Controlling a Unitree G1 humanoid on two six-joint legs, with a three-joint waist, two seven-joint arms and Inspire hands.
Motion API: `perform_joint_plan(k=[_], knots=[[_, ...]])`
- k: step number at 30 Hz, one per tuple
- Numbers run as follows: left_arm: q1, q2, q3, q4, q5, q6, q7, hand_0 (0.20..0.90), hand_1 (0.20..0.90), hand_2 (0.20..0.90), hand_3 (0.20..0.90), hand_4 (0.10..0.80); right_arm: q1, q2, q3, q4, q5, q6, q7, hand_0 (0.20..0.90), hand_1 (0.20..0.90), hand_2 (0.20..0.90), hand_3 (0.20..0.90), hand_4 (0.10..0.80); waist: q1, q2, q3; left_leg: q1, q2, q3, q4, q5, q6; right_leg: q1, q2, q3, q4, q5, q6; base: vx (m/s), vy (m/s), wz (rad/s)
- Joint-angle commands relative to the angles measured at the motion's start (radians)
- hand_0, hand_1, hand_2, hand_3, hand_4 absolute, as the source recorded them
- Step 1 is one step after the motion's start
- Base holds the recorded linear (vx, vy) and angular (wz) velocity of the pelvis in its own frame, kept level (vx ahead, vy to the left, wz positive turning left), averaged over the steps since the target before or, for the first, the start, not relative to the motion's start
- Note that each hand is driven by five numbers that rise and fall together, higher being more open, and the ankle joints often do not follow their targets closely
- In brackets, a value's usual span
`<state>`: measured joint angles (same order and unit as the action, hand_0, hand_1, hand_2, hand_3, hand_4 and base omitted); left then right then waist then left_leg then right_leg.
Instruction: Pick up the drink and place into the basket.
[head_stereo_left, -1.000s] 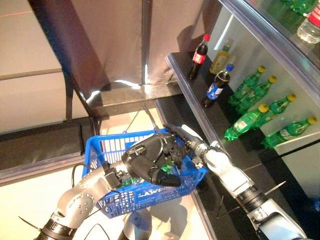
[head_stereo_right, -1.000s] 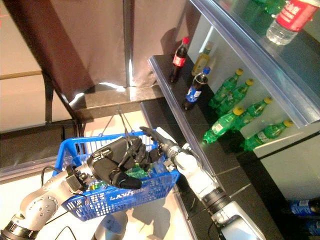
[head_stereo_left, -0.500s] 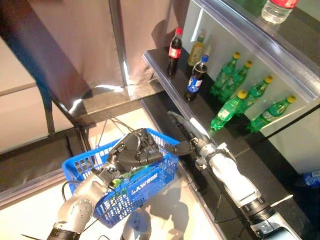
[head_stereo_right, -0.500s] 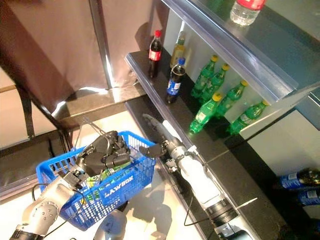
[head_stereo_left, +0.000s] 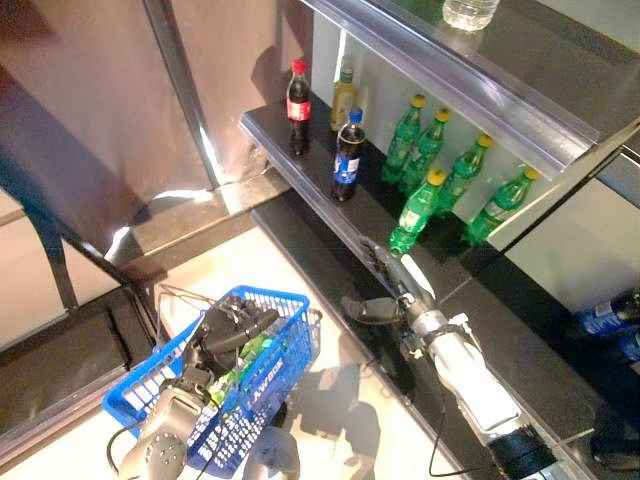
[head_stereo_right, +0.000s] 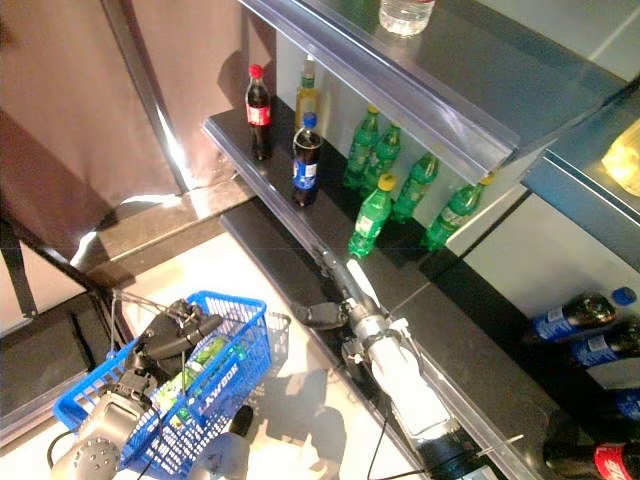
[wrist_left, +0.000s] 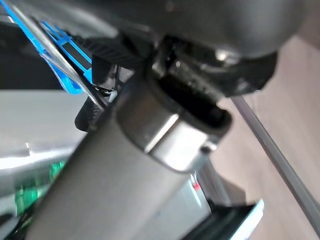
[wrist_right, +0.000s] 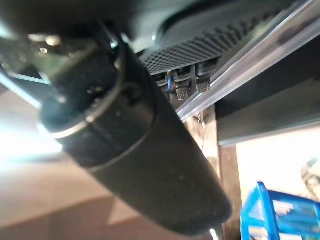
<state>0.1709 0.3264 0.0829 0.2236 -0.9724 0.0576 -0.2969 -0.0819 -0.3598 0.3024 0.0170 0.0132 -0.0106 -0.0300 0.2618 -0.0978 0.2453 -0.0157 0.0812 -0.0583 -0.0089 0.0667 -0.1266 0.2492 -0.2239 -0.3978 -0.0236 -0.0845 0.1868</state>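
A blue basket (head_stereo_left: 205, 395) hangs low at my left, over the pale floor. My left hand (head_stereo_left: 228, 330) is curled round its wire handles at the top. Inside lies a green drink bottle (head_stereo_right: 205, 352), partly hidden by that hand. My right hand (head_stereo_left: 388, 290) hovers to the right of the basket, beside the black lower shelf edge. Its fingers are straight, its thumb sticks out towards the basket, and it holds nothing. In the right wrist view the blue basket corner (wrist_right: 275, 212) shows past the dark hand.
On the dark shelf (head_stereo_left: 290, 150) stand a red-capped cola (head_stereo_left: 298, 100), a yellowish bottle (head_stereo_left: 345, 92), a blue-labelled cola (head_stereo_left: 347, 155) and several green bottles (head_stereo_left: 415, 210). A clear bottle (head_stereo_left: 470, 10) sits on the upper shelf. More bottles (head_stereo_right: 575, 320) lie low at the right.
The camera has shifted up and towards the shelves. My right hand has drawn back out of the basket to the shelf edge, empty. The left hand still holds the basket.
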Motion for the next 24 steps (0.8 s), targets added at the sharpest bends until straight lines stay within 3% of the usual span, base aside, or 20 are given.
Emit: perform_joint_plan(k=[1,13,24], knots=[[-0.065,-0.062,0.026,-0.046,-0.087,-0.141,-0.107,0.3,0.3,0.3,0.2,0.1,0.011,-0.028,-0.043,-0.001,0.035,-0.15,-0.013,0.9,0.9,0.9,0.9,0.8,-0.027,0.084,-0.226,0.09,0.017,0.092,-0.078,0.01,0.059,-0.073,0.024,0.015,0.034,0.093,-0.041,0.001,-0.001,-0.12],[-0.046,-0.079,0.123,0.225,-0.129,-0.119,-0.118,0.3,0.3,0.3,0.2,0.1,0.134,-0.037,-0.154,0.081,0.059,-0.182,0.011,0.9,0.9,0.9,0.9,0.8,-0.118,0.08,-0.22,0.108,0.007,0.165,-0.078,-0.011,0.071,-0.097,0.003,0.067,0.03,0.129,-0.021,0.014,0.004,-0.16],[-0.072,-0.062,0.147,0.47,-0.092,-0.078,-0.143,0.3,0.3,0.3,0.2,0.1,0.194,-0.005,-0.226,0.264,0.077,-0.189,-0.032,0.9,0.9,0.9,0.9,0.8,-0.181,0.082,-0.214,0.138,-0.007,0.228,-0.078,-0.039,0.087,-0.118,-0.039,0.074,0.07,0.15,0.003,0.043,0.013,-0.23]])
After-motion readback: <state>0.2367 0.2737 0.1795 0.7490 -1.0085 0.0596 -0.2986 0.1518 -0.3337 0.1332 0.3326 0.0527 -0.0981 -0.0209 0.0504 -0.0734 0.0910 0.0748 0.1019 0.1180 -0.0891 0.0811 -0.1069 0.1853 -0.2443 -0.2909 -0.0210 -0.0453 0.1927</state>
